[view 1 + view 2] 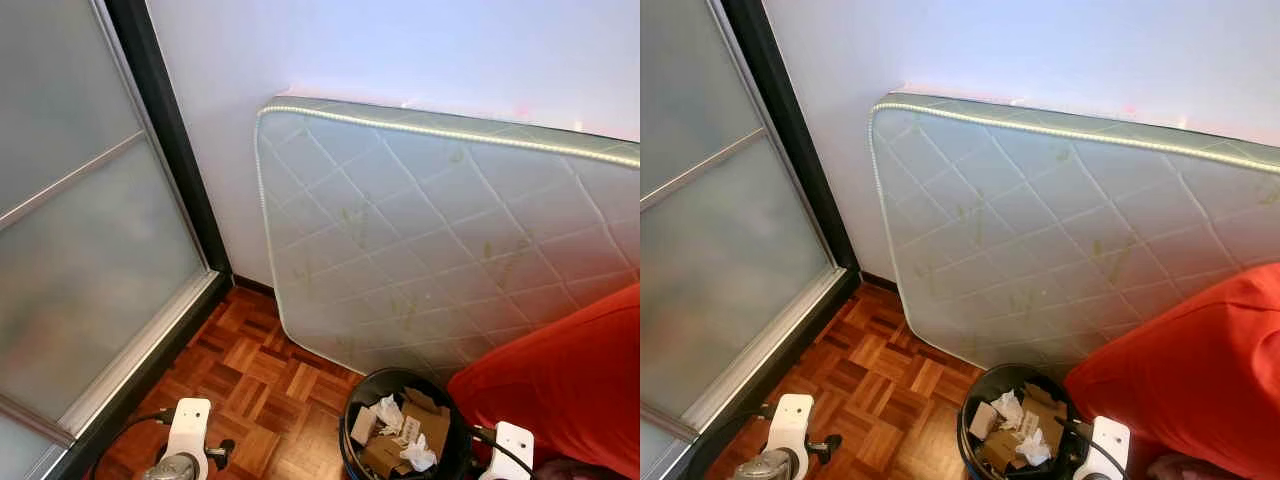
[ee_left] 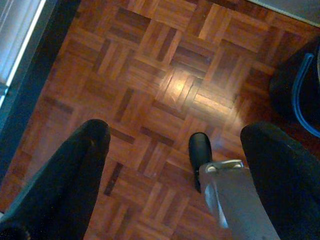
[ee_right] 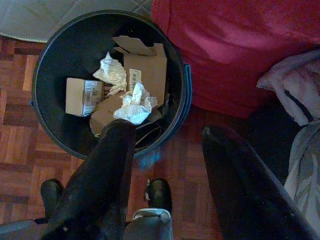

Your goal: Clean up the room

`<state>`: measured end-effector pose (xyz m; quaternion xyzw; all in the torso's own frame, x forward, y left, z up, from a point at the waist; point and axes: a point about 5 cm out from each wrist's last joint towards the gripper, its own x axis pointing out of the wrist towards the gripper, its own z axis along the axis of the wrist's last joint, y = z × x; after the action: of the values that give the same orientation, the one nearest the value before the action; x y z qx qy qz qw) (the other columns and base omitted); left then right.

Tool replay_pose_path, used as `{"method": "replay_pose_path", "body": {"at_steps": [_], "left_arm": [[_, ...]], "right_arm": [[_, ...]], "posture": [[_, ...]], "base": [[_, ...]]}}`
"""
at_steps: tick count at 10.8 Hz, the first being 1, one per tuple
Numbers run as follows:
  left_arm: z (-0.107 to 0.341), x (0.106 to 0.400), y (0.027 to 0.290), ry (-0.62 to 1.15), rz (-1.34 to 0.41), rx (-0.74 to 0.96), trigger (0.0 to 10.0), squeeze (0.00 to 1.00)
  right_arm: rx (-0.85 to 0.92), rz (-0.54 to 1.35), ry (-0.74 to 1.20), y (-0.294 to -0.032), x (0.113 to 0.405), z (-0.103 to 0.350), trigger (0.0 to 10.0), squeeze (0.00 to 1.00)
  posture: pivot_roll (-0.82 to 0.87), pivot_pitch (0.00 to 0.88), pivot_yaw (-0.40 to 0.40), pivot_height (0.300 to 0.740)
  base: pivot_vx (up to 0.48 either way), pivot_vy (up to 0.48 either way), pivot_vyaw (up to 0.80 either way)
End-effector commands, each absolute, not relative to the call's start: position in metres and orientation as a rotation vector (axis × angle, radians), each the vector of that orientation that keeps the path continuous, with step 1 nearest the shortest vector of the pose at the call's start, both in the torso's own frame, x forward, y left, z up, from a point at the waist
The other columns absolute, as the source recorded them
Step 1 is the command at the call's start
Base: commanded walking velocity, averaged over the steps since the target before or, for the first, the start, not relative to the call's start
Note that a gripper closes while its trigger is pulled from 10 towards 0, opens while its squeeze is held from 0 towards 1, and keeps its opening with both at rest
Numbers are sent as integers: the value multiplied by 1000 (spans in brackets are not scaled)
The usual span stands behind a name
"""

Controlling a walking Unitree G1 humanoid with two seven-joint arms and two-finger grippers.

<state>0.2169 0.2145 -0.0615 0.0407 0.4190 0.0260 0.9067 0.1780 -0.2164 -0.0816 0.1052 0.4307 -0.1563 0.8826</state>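
Hovering with fingers spread and empty, the right gripper (image 3: 165, 165) is hanging just above a black bin (image 3: 50, 125) holding cardboard (image 3: 145, 67) and crumpled paper (image 3: 134, 106); the left gripper (image 2: 175, 170), likewise spread and empty, is hanging over parquet floor (image 2: 170, 85) beside the bin. Beyond the bin, a mattress (image 1: 420, 240) is leaning against the wall.

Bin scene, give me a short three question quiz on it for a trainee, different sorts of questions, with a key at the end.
1. True or false: the bin holds cardboard boxes and crumpled paper.
2. What leans against the wall behind the bin? A) a door B) a mattress C) a ladder
3. Fill in: the left gripper hangs over bare ______ floor.

Key
1. True. Boxes and white paper wads lie inside the black bin.
2. B. The quilted mattress stands on its edge against the wall.
3. Parquet. The left gripper's fingers are spread apart above the wood, holding nothing; the right gripper is open too, above the bin's rim.
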Motion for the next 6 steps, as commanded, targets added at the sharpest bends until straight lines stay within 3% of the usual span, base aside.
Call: {"method": "replay_pose_path", "body": {"at_steps": [1, 6], "left_arm": [[-64, 212, 215, 882, 60, 63, 10000, 0], [-63, 216, 208, 864, 37, 71, 10000, 0]], "right_arm": [[218, -320, 904, -215, 176, -83, 10000, 0], [221, -303, 901, -214, 176, -83, 10000, 0]], "posture": [[87, 0, 33, 740], [83, 0, 33, 740]], "base": [[0, 0, 0], [0, 0, 0]]}}
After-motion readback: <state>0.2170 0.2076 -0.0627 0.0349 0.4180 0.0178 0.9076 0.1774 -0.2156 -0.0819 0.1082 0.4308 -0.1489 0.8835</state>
